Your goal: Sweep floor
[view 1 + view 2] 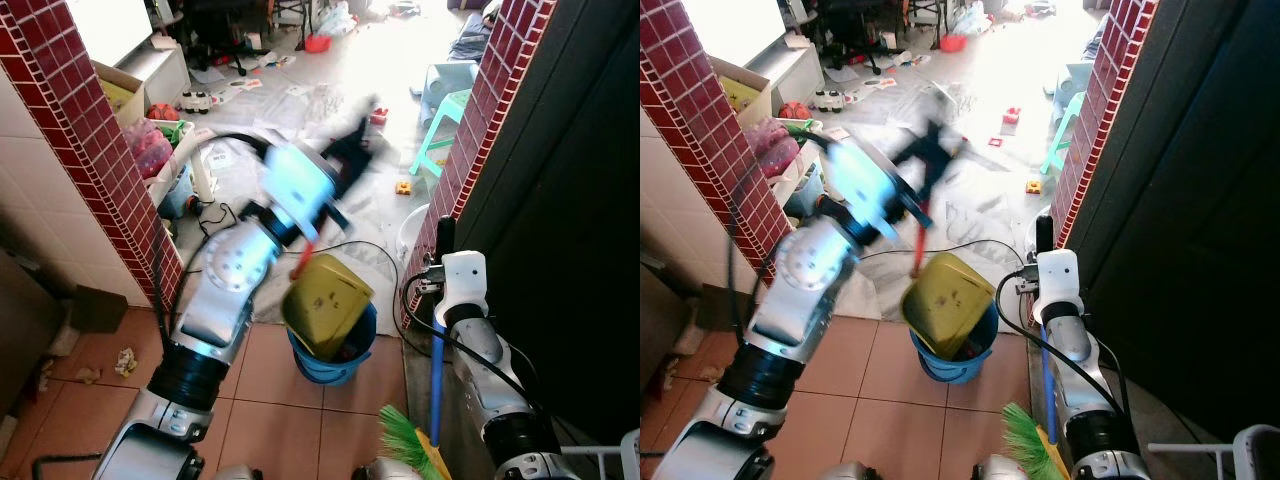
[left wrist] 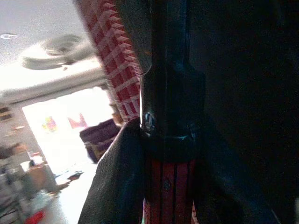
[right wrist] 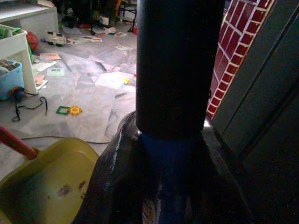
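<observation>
Tilting yellow dustpan (image 1: 325, 303) over blue bucket (image 1: 335, 362), pan mouth down, touching bucket rim. Left tool (image 1: 345, 160) raised, blurred, clamped tight on dustpan's red handle (image 2: 168, 191). Right tool (image 1: 443, 240) low beside brick pillar (image 1: 480, 120), closed round blue broom pole (image 1: 437, 385); green bristles (image 1: 405, 435) at floor near bucket. Bucket stands on terracotta tiles (image 1: 270, 420). Paper scraps (image 1: 125, 360) lie on tiles by left wall. Beyond, grey floor (image 1: 330, 110) littered with toys, papers; green stool (image 1: 440, 125) by pillar.
</observation>
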### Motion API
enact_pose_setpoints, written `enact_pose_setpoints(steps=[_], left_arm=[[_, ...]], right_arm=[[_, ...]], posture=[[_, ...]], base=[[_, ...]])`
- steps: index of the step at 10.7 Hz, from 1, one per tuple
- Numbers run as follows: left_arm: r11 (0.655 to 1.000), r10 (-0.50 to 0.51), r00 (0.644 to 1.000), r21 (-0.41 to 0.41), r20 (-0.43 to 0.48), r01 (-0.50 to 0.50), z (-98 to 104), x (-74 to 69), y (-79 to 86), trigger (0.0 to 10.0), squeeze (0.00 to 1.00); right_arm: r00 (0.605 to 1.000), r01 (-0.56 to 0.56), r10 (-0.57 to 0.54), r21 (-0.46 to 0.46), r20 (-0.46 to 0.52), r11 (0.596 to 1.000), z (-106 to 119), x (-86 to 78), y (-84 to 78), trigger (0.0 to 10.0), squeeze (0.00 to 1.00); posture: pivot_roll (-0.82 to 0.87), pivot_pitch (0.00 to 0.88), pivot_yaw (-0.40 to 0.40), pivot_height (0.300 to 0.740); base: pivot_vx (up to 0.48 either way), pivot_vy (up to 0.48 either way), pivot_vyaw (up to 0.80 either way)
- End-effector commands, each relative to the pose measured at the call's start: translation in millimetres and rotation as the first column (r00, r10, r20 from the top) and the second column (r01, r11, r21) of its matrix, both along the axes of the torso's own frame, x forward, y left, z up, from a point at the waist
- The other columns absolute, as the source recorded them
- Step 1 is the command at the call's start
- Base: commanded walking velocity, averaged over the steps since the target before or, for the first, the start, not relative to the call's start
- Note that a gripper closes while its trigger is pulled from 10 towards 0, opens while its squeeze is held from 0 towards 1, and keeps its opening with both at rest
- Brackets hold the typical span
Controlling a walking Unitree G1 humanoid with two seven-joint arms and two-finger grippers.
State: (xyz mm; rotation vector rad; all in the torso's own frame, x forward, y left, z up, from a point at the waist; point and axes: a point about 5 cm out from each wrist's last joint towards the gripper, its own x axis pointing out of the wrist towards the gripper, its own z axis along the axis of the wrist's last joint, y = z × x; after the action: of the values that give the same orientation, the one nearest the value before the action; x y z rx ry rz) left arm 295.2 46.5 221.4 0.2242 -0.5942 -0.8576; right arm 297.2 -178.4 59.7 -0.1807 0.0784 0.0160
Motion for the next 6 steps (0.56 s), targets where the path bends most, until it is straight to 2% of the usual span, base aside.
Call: enact_pose_setpoints(steps=[1,2,3,4,5,6], left_arm=[[0.998,0.056,0.994,-0.021,0.091,-0.054,16,2.5,4.6,10.0,0.00],[0.990,0.111,0.990,-0.096,0.085,-0.102,25,8.0,11.7,10.0,0.00],[0.944,0.282,0.952,-0.209,0.118,-0.253,47,20.1,35.0,10.0,0.00],[0.894,0.394,0.910,-0.285,0.132,-0.345,63,25.9,53.8,10.0,0.00],[0.855,0.464,0.874,-0.331,0.143,-0.399,75,28.9,69.2,10.0,0.00],[0.805,0.548,0.819,-0.371,0.171,-0.462,89,29.6,87.0,10.0,0.00]], right_arm=[[0.999,-0.008,0.008,-0.004,0.046,1.000,8,4.7,1.9,10.0,0.00],[0.999,-0.008,0.009,-0.005,0.045,1.000,8,4.7,1.6,10.0,0.00],[0.999,-0.009,0.009,-0.007,0.045,1.000,8,4.7,0.9,10.0,0.00],[0.999,-0.010,0.011,-0.007,0.045,1.000,8,5.1,1.1,10.0,0.00],[0.999,-0.012,0.013,-0.008,0.044,1.000,8,5.4,1.6,10.0,0.00],[0.999,-0.015,0.016,-0.007,0.041,1.000,7,5.3,2.8,10.0,0.00]], posture=[[-0.07,0.000,0.013,0.740],[-0.07,0.000,0.010,0.740],[-0.06,0.000,0.007,0.740],[-0.06,0.000,0.004,0.740],[-0.06,0.000,0.002,0.740],[-0.05,0.000,0.001,0.740]], base=[[0.000,0.000,0.00],[0.000,0.000,0.00],[0.000,0.000,0.00],[0.000,0.000,0.00],[0.000,0.000,0.00],[0.000,0.000,0.00]])
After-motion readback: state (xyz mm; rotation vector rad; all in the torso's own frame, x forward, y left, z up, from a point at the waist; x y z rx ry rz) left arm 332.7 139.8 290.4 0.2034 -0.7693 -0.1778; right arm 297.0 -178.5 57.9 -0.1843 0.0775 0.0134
